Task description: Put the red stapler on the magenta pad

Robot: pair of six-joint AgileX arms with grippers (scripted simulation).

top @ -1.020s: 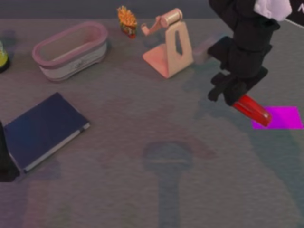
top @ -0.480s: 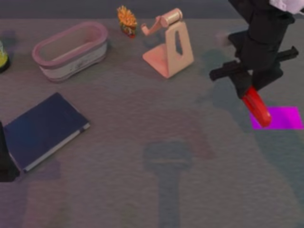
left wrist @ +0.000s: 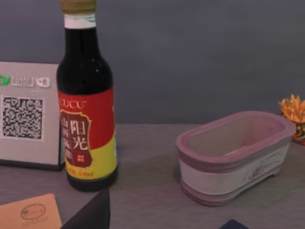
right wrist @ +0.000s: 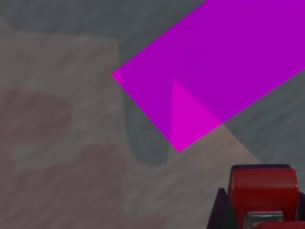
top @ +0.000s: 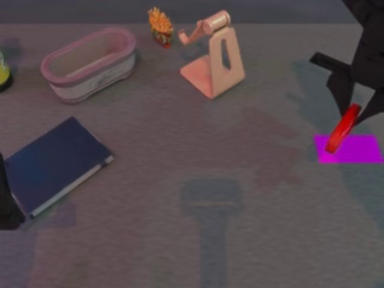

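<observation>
A: Where is the red stapler [top: 342,128] found at this moment?

B: It is held in the right hand [top: 355,108] at the counter's right edge, the fingers clamped on its upper end. It is carried tilted, its lower end dipped over the left part of the magenta pad [top: 360,150]. Whether that end touches the pad cannot be told from above.

A: What is shown from the right wrist?

B: The stapler's red end [right wrist: 263,191] is seen between the dark fingers, and a corner of the pad [right wrist: 224,62] lies ahead of it on the grey counter [right wrist: 62,157]. Part of the pad is shaded, it is judged by the arm's shadow.

A: On which relation is the coming move thought to turn?

B: On the stapler's long axis against the pad. The stapler is slanted, from the hand down toward the pad's left end, while the pad's longer side runs left to right. A descent, perhaps with a shift toward the pad's middle, is judged to be needed before release, lest the stapler tip off the left edge.

A: And the surface and room?

B: The pad is flat and thin, and nothing stands on it or just beside it. The pink stand [top: 214,60] is well apart.

A: Is the left arm involved?

B: No. It is parked at the counter's left edge [top: 7,201], far from the pad; its hand's state cannot be told.
</observation>
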